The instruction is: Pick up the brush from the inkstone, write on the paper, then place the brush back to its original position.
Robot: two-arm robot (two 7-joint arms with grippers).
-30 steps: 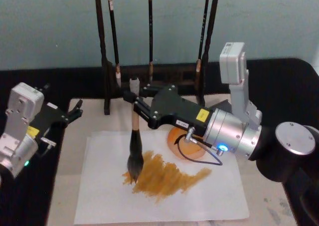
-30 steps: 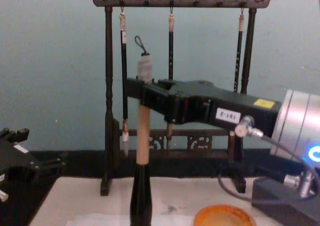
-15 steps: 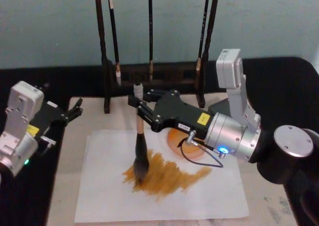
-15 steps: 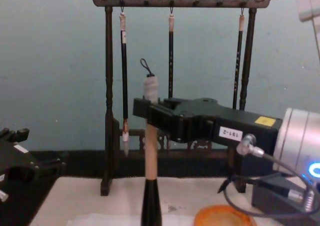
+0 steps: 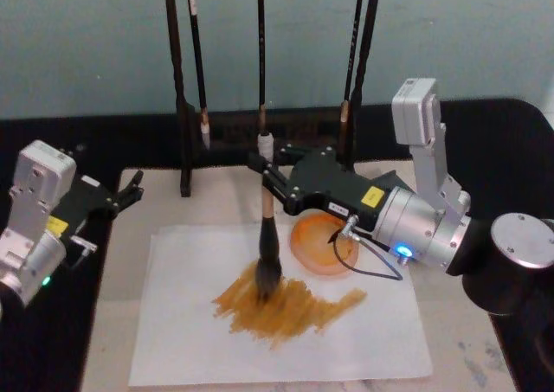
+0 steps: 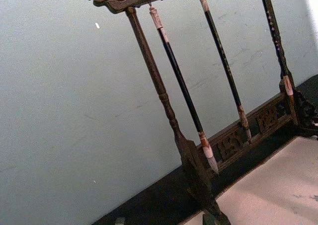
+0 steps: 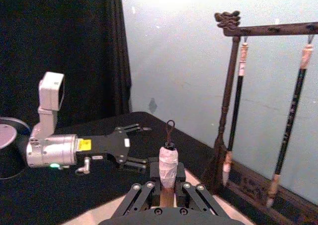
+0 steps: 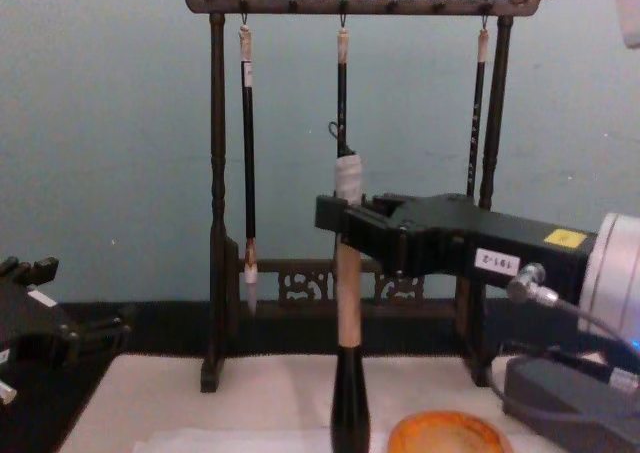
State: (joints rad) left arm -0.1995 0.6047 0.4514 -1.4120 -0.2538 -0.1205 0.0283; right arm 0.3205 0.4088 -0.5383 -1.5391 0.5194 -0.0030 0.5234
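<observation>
Okay, right gripper [image 5: 270, 172] clamps the brush [image 5: 266, 236] handle; bristles have dragged rightward along the paper [image 5: 190, 340] over the last second, now mid-smear [image 5: 303, 310]. I judge writing is underway, return to the orange dish [image 5: 325, 252] pending. Left gripper [image 5: 128, 190] parked left, fingers apart.

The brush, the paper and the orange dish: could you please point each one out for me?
brush [image 5: 267, 240], head view, black lower shaft
paper [image 5: 182, 349], head view, bare lower-left part
orange dish [image 5: 305, 255], head view, left rim
</observation>
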